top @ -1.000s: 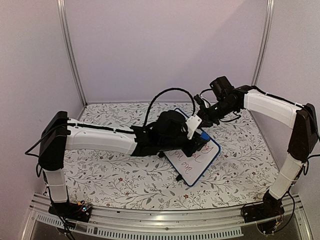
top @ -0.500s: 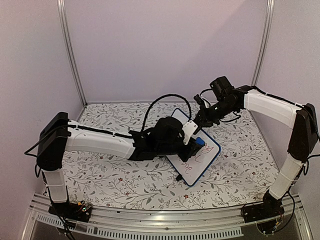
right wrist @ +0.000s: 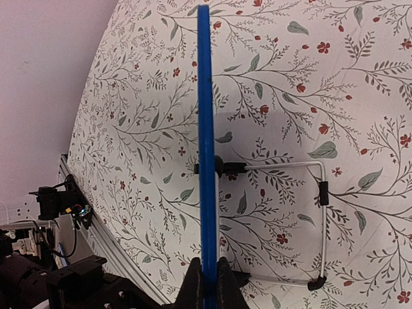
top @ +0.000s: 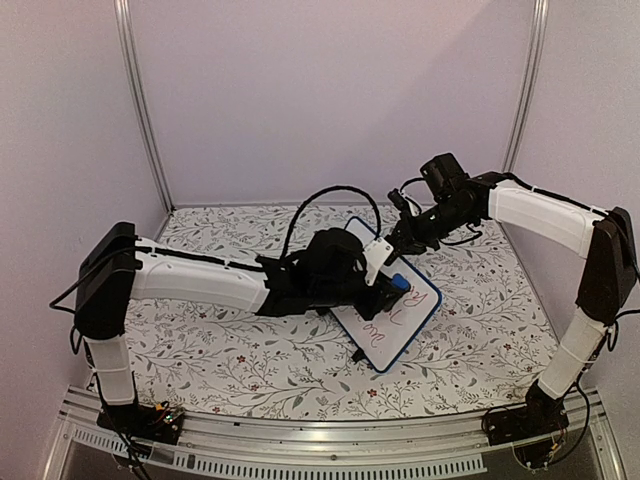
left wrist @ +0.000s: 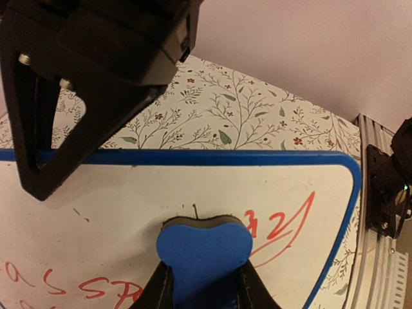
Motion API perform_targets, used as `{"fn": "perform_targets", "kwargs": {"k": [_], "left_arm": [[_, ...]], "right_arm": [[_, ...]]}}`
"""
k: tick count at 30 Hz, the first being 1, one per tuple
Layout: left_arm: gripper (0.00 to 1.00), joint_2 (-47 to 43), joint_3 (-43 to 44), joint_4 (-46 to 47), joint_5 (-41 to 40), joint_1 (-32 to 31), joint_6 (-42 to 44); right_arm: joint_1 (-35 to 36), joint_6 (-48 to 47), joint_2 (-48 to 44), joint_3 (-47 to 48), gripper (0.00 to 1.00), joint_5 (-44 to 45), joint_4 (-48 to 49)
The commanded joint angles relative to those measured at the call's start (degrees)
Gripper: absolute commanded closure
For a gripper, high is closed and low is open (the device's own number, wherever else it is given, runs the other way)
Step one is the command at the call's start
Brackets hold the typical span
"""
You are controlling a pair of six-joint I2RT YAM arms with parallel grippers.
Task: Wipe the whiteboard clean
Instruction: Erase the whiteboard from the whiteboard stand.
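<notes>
The whiteboard (top: 400, 325), white with a dark blue frame, stands tilted at mid-table with red handwriting on it. My left gripper (top: 386, 292) is shut on a blue eraser (top: 399, 284) and presses it against the board face. In the left wrist view the eraser (left wrist: 203, 254) sits between my fingers (left wrist: 158, 293), with red writing (left wrist: 283, 228) to its right and lower left. My right gripper (top: 400, 240) is shut on the board's far edge. In the right wrist view the frame (right wrist: 206, 129) shows edge-on between its fingertips (right wrist: 207, 280).
The floral tablecloth (top: 230, 350) covers the table. The board's wire stand (right wrist: 322, 193) with black feet rests on the cloth behind the board. Purple walls close in the back and sides. A metal rail (top: 300, 450) runs along the near edge.
My left gripper has slid the eraser a little down and left across the board face. The right arm and the board have stayed put.
</notes>
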Motion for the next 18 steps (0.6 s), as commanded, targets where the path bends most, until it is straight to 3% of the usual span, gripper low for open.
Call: {"fn": "perform_targets", "kwargs": {"k": [1,18], "left_arm": [[1.0,0.4,2.3,-0.5,1.6,1.0,-0.6],[1.0,-1.6,-6.0,0.1,0.7,1.1,-2.6]], "right_arm": [[1.8,1.4,0.1,-1.8,1.0,-1.5,-0.3],[1.8,0.9,0.2,-1.7,1.0,-1.4,-0.6]]}}
